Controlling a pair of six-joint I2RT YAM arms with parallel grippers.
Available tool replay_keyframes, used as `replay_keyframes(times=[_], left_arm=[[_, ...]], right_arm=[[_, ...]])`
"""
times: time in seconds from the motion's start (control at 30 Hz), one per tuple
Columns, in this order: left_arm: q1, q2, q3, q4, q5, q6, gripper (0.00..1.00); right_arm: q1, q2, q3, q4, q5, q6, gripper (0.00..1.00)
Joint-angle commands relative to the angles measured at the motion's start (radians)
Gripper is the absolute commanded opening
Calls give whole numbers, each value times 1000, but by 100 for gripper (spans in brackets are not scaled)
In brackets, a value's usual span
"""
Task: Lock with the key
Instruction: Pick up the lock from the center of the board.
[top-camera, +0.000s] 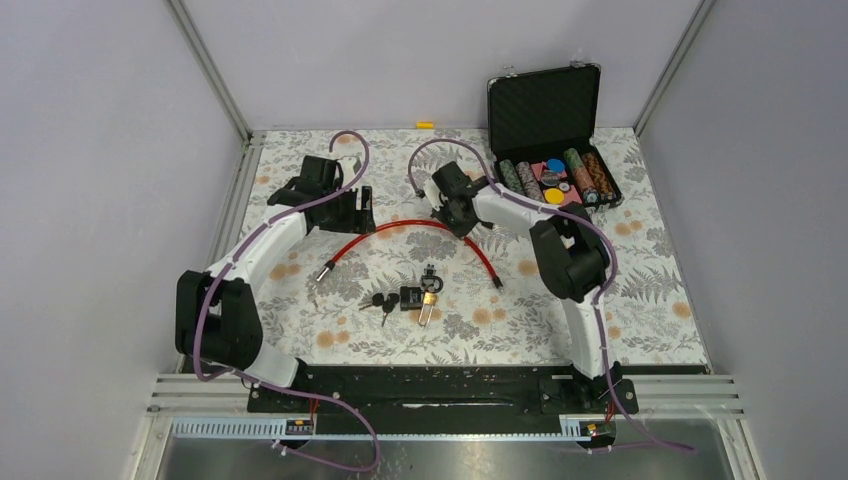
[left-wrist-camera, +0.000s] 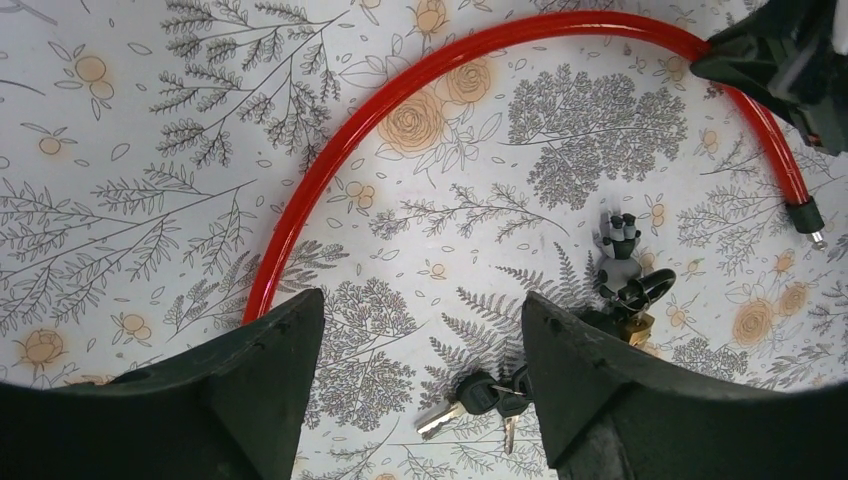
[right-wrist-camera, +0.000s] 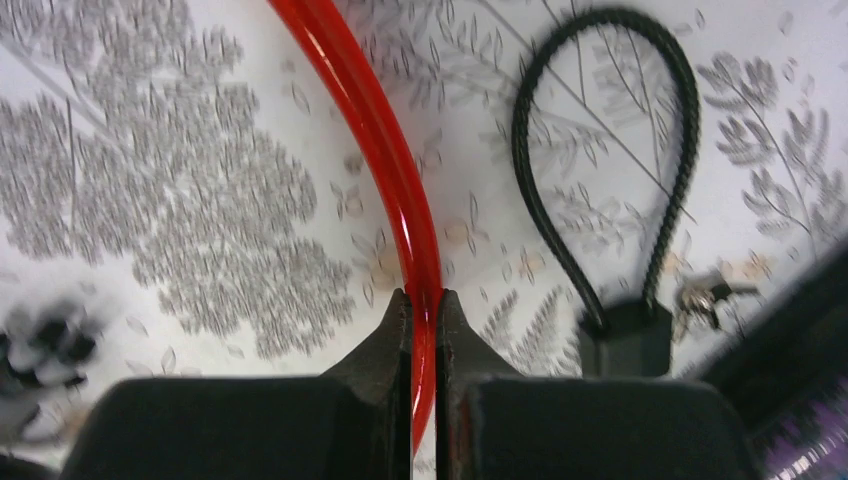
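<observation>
A red cable (top-camera: 400, 226) lies in an arc on the floral mat. My right gripper (top-camera: 461, 218) is shut on it near its far right part; the right wrist view shows the cable (right-wrist-camera: 372, 140) pinched between the shut jaws of the gripper (right-wrist-camera: 423, 300). A small padlock (top-camera: 413, 296) with a brass part lies in the middle, a bunch of black-headed keys (top-camera: 381, 301) just left of it. My left gripper (top-camera: 360, 210) is open and empty above the mat. In its view (left-wrist-camera: 420, 330) the keys (left-wrist-camera: 482, 396) lie between the fingers and the padlock (left-wrist-camera: 633, 300) to the right.
An open black case (top-camera: 545, 105) with poker chips (top-camera: 560, 180) stands at the back right. A black braided loop lies on the mat right beside the right gripper. The cable's metal ends (top-camera: 323, 271) rest on the mat.
</observation>
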Motion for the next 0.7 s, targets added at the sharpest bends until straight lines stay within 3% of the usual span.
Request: replay_keyframes(times=[0.0,0.3,0.53,0.67], left_arm=[[6,-55,-11,75,32,16,72],[5,-38,33,198,19,77,74],[5,-32,-35,434,-41,204,77],[5,37,-8,407,24,209,73]], right_arm=[[4,-226,-113,149,73,-109,0],[21,-557,-323,369,86,-293,0],[28,-638,-321,332,58,-286,0],[29,-653,-300,300,52,-258,0]])
